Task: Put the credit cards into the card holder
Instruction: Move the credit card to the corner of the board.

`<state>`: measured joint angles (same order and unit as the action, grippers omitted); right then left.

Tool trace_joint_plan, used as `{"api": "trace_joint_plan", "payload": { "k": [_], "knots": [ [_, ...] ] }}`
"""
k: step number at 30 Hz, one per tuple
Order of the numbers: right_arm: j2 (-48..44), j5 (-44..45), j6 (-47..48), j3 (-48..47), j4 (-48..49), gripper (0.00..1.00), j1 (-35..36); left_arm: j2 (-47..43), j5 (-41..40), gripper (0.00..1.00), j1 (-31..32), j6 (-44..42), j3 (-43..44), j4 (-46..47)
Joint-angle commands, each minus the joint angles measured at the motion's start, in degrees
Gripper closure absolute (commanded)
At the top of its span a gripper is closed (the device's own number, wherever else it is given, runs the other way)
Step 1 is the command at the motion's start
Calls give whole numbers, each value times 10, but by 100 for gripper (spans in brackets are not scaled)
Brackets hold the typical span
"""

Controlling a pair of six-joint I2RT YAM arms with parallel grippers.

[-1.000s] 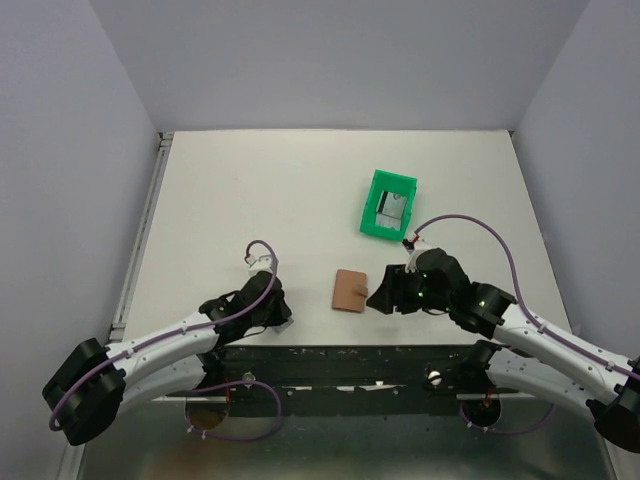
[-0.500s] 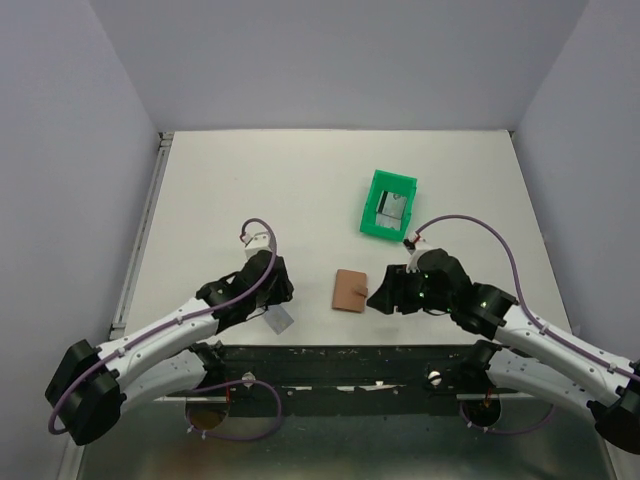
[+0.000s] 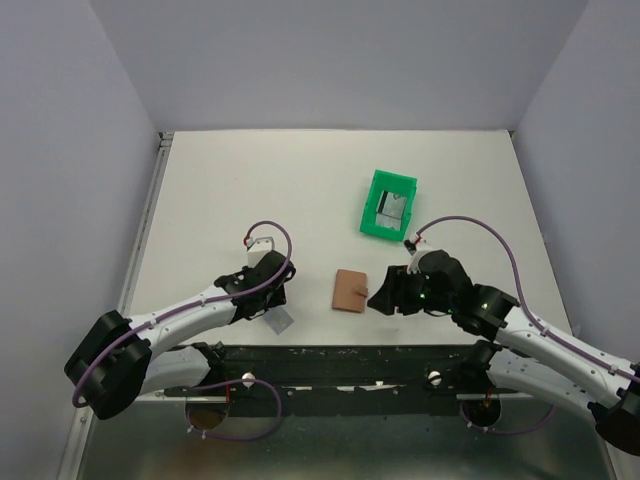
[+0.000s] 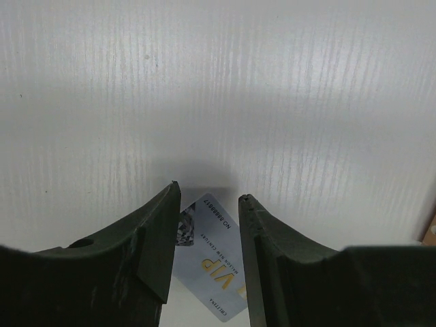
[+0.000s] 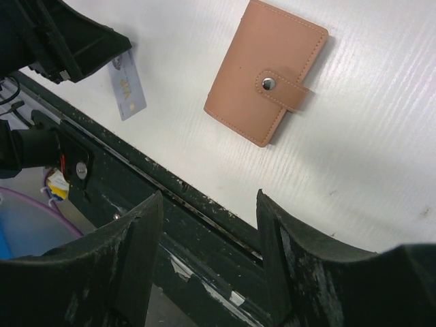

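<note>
One pale blue credit card (image 4: 208,262) with gold lettering lies flat on the white table near the front edge, seen also from above (image 3: 281,321) and in the right wrist view (image 5: 127,85). My left gripper (image 4: 208,191) hovers just over it, open, touching nothing; from above it (image 3: 273,300) sits just behind the card. The tan card holder (image 3: 350,291) lies snapped shut, tab up (image 5: 266,82). My right gripper (image 5: 208,197) is open and empty, just right of the holder (image 3: 376,296). More grey cards (image 3: 391,208) rest in the green bin.
The green plastic bin (image 3: 375,185) stands behind the holder, right of centre. The dark metal rail of the table's front edge (image 5: 170,184) runs right below the card and under my right fingers. A raised lip (image 3: 150,220) borders the table's left side.
My left gripper opened and let go of the card, which now lies on the table by the front edge. The left gripper then drew back a little. The right arm stayed still.
</note>
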<state>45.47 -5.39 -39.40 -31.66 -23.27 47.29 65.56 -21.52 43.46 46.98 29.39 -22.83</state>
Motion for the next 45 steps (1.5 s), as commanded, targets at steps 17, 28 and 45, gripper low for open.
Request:
{"api": "trace_joint_plan", "payload": {
  "k": [17,28,45],
  "knots": [
    [18,7,5,9,6,34,3,83,-41,53,34,43,19,-41],
    [13,6,5,13,7,34,3,155,-68,59,127,149,50,-122],
    [4,4,-2,20,9,34,3,77,-26,62,181,222,-8,-129]
  ]
}}
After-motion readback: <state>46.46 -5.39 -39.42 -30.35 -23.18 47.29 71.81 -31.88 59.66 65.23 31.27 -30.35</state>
